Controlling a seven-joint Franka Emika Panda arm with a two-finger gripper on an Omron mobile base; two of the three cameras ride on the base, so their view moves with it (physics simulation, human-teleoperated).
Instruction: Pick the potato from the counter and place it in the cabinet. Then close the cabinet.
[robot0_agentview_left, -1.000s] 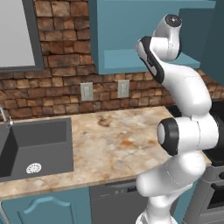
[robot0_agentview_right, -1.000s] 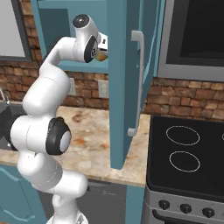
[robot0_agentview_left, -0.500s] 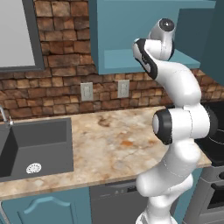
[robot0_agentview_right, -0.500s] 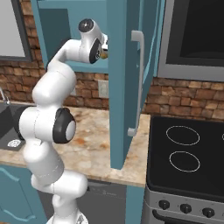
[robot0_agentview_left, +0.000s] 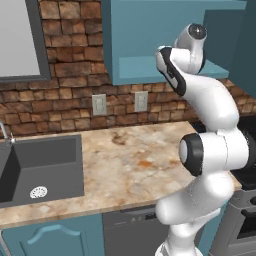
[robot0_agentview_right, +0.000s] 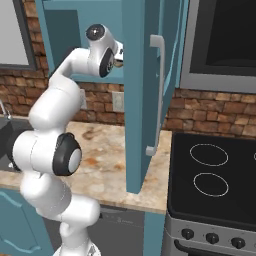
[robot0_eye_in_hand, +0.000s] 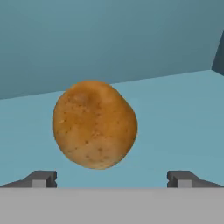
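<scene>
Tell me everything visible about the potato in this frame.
The potato is a rounded, slightly lumpy golden-brown tuber with fine dark speckles on matte skin. In the hand view it lies on the flat teal shelf inside the cabinet, ahead of the gripper, whose fingertips stand wide apart on either side and touch nothing. Nothing else touches it.

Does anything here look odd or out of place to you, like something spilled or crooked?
Nothing spilled or broken. The one unusual sight is a potato lying on the shelf inside the teal wall cabinet, whose door stands wide open. The end effector is open in front of it.
</scene>
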